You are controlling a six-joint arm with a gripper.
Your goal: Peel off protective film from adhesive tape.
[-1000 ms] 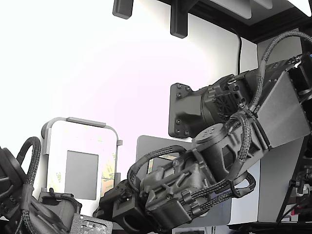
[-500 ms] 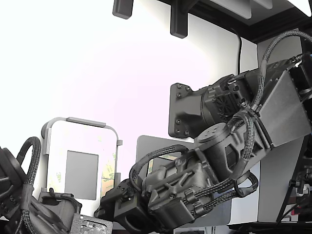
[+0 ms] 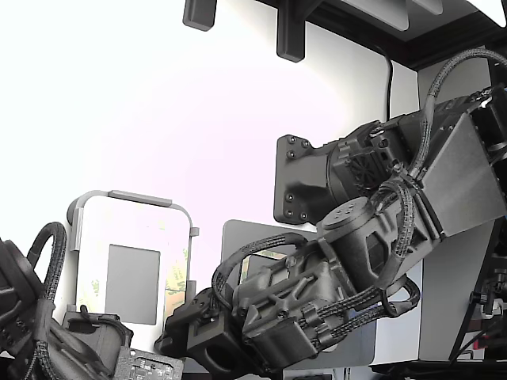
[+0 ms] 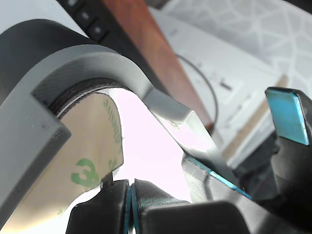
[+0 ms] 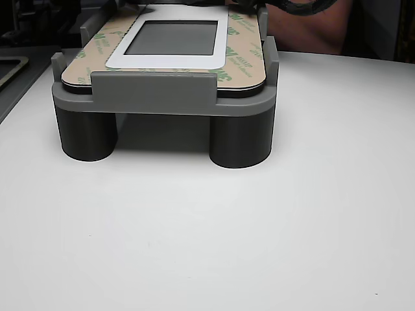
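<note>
The protective film (image 4: 83,161) is a glossy pale yellow-green liner with green printed marks, lying on the panel in the grey fixture (image 4: 73,68). Its lifted corner runs down into my gripper (image 4: 130,202), whose black fingers (image 4: 97,209) are pressed together on it. In the other view the film (image 5: 243,48) borders the white-framed dark window, and the gripper (image 5: 246,5) sits at the fixture's far end. In the exterior view the gripper (image 3: 202,340) is low beside the fixture (image 3: 131,237). The adhesive tape is hidden under the film.
A second black finger with a teal pad (image 4: 287,117) stands apart to one side. A second arm (image 3: 47,332) sits at the exterior view's lower left. The fixture (image 5: 162,97) stands on two round legs on a white table (image 5: 259,246).
In the exterior view the arm's wrist and forearm have shifted slightly right and down. The fixture and the second arm have not moved.
</note>
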